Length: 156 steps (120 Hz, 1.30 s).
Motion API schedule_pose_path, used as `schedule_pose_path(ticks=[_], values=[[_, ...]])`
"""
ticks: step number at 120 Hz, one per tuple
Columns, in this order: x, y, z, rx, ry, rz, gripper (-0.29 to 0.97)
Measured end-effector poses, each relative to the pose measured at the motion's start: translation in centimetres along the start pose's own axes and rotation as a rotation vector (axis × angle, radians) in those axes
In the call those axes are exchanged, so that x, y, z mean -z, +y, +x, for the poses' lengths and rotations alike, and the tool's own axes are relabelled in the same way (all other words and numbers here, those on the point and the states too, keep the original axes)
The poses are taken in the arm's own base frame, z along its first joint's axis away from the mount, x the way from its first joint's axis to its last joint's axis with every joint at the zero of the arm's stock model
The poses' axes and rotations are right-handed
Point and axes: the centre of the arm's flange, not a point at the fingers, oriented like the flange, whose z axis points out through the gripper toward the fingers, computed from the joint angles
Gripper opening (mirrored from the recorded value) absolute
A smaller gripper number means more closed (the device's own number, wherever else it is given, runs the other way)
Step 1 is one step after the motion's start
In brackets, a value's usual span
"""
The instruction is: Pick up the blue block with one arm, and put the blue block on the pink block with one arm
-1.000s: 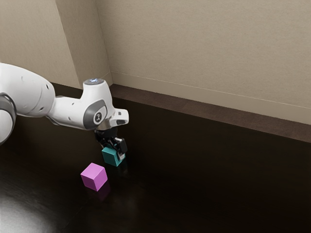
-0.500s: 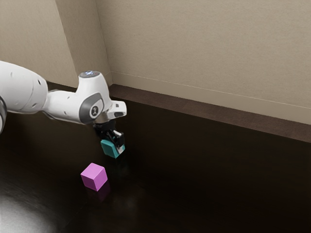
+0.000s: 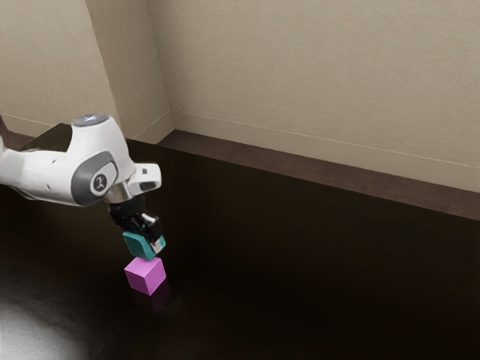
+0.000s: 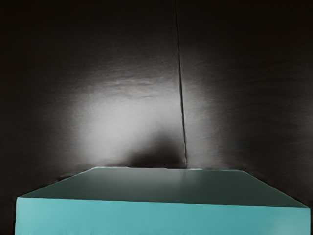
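The claw (image 3: 143,235) grips the blue block (image 3: 140,244) from two sides and holds it directly above the pink block (image 3: 145,274) on the dark worktop (image 3: 315,270), apparently aligned for stacking. Whether the blocks touch is unclear.

No text, number or brand can be read; a small mark on the arm (image 3: 46,177) joint is illegible.

Arm (image 3: 52,172) reaching in from the exterior view's left, gripper (image 3: 142,227) clasping the held block (image 3: 137,244) from two sides, held block directly above the lower block (image 3: 145,274), contact between them unclear, lower block on the table (image 3: 315,255), wall (image 3: 315,75) behind the table
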Motion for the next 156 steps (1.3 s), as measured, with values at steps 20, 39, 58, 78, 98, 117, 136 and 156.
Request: schedule_pose_path(ticks=[20,39,58,78,98,117,136,156], values=[[0.3,1.8,-1.3,-0.059,0.002,0.018,0.37],[0.7,1.6,-2.7,-0.038,0.011,0.012,0.37],[0.7,1.5,-3.0,0.01,0.009,0.013,0.37],[-0.1,1.6,-3.1,0.055,-0.008,0.022,0.37],[-0.5,1.6,-3.1,0.077,-0.014,0.043,0.36],[-0.5,1.8,-3.0,0.089,-0.006,0.053,0.37],[-0.3,1.7,-3.2,0.086,-0.002,0.074,0.37],[-0.6,1.5,-3.1,0.098,-0.004,0.086,0.37]])
